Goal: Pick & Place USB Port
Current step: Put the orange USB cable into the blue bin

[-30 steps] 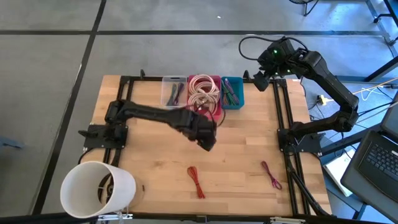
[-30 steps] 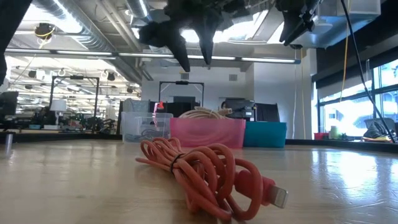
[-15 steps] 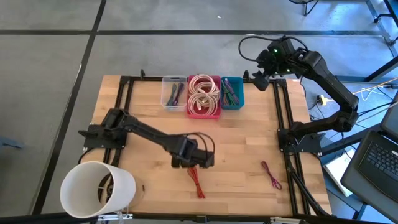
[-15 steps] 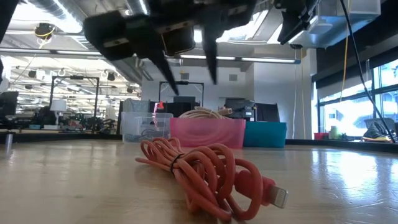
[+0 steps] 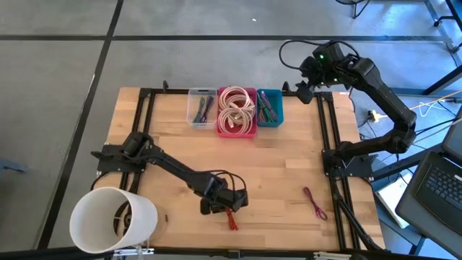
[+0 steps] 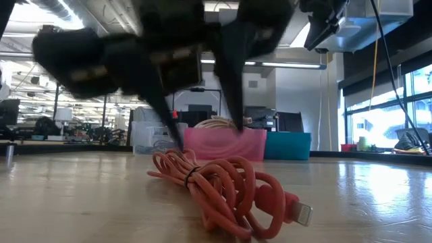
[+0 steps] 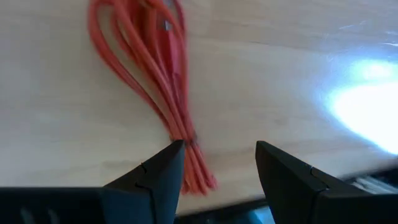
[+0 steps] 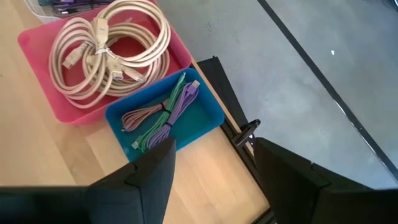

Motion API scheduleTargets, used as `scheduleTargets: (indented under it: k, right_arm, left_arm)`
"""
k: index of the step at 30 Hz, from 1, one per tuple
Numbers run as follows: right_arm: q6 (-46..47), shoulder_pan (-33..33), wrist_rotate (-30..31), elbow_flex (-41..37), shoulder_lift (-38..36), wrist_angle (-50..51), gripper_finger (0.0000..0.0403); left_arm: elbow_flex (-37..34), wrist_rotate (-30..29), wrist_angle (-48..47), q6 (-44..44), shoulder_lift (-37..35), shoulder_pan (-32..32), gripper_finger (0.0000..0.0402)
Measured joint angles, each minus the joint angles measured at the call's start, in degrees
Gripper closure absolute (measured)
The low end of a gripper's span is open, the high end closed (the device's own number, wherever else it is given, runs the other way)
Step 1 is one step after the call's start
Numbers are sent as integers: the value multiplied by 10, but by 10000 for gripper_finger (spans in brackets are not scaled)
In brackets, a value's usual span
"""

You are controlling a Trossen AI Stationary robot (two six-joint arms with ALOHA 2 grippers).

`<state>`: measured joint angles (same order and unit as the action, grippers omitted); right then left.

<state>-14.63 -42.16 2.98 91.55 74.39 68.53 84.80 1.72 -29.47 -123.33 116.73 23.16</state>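
High view: the wooden table carries the left arm stretched low toward its near edge, the left gripper with fingers spread, poised directly over the upper end of the red cable, which lies coiled on the table just beneath and slightly nearer than the fingertips. Away from that gripper, at the table's far edge, stand the pink bin holding cream cables, the clear bin and the blue bin. The right gripper hangs raised just beyond the blue bin, fingers apart. A purple cable lies off to the left gripper's right.
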Motion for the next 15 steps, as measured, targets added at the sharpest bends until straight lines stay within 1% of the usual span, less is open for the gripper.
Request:
scheduleTargets:
  k: [2,6,9,12,15]
  right_arm:
    - [0,-3,0,0,0,0,183]
    - [0,-6,0,0,0,1,183]
    - [0,-6,0,0,0,1,183]
    - [0,-6,0,0,0,2,183]
    - [-1,-6,0,0,0,2,183]
  left_arm:
    - [-2,4,0,0,15,0,210]
    - [-1,10,38,16,38,0,210]
    - [0,17,62,29,57,0,222]
    - [1,0,72,45,61,1,263]
    - [1,-6,67,65,62,-2,337]
